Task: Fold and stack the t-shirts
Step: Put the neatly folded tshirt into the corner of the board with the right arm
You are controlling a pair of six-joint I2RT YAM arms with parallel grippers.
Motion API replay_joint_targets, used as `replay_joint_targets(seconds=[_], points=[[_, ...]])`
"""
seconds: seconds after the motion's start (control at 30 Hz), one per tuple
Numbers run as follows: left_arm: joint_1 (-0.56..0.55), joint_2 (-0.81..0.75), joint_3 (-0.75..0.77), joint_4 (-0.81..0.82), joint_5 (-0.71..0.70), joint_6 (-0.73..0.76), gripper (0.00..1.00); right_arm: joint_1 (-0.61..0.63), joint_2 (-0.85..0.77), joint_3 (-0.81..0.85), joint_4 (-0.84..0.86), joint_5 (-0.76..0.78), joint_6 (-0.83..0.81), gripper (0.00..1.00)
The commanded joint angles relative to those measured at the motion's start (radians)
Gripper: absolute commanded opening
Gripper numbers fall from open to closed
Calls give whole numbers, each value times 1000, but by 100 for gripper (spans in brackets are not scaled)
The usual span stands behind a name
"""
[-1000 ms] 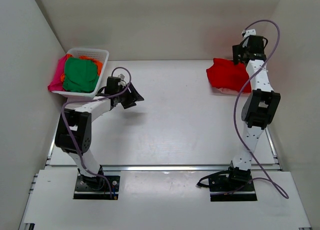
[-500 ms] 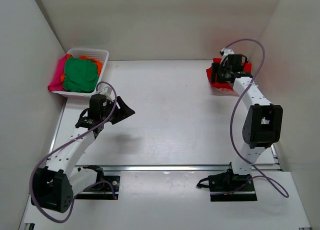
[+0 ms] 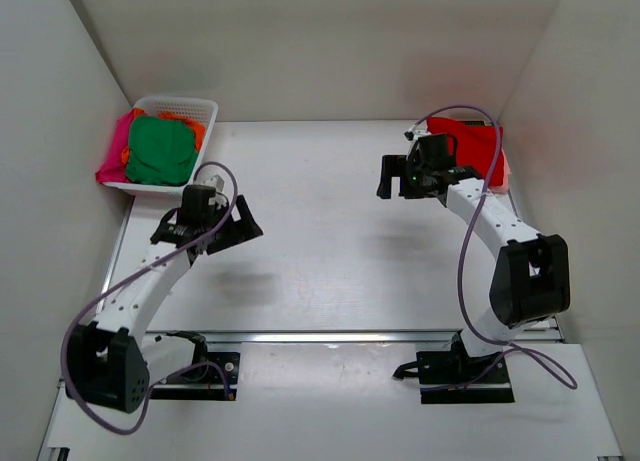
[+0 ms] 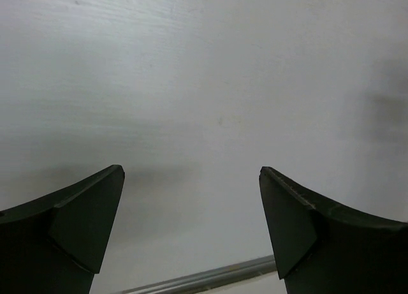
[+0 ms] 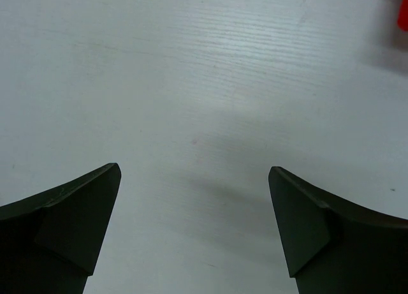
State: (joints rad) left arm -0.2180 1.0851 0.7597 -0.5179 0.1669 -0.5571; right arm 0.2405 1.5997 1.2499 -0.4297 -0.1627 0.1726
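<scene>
1. The red t-shirt (image 3: 472,143) is seen in the far right corner of the surface (image 3: 330,251). It looks like a small, neat pile.
2. A thin pale pink edge (image 3: 503,167) is seen at its right side. This may be a salmon-pink t-shirt lying under it, but that cannot be told for sure.
3. Three more t-shirts are kept in the white basket (image 3: 185,103) at the far left. The green t-shirt (image 3: 160,149) is laid on top. The orange t-shirt (image 3: 192,128) is seen behind it. The magenta t-shirt (image 3: 113,153) is hung over the left side of the basket.
4. The right hand (image 3: 392,179) is held over the bare surface, just beside the red t-shirt, and no cloth is touched. Its fingers are spread wide and nothing is held. In the right wrist view only a tiny bit of red is seen at the top right corner.
5. The left hand (image 3: 243,226) is held over the bare surface, near the basket on its near side. It is spread wide too, and nothing is held.
6. The task is judged to be less than half done. One t-shirt, or maybe two, has been put on the stack. Three are not yet taken out.
7. Most likely a t-shirt must next be lifted out of the basket, spread flat, folded and laid on the red one.
</scene>
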Motion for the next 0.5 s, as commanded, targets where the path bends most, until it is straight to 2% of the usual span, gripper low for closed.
replay_joint_targets(seconds=[0.0, 0.07, 0.1, 0.23, 0.33, 0.47], points=[[-1, 99, 147, -135, -119, 176, 98, 6, -69, -33, -4, 22, 51, 99], [-14, 197, 185, -203, -135, 222, 98, 3, -76, -40, -14, -15, 39, 99], [-9, 232, 191, -209, -95, 250, 98, 8, -73, -38, -26, -24, 22, 99], [-4, 306, 173, -255, -52, 250, 98, 32, -90, -66, -44, 18, -5, 99], [-44, 265, 109, -226, -50, 267, 99, 40, -121, -109, -23, -1, -7, 99], [-24, 187, 58, -140, 22, 269, 99, 56, -138, -138, 3, 2, -7, 99]])
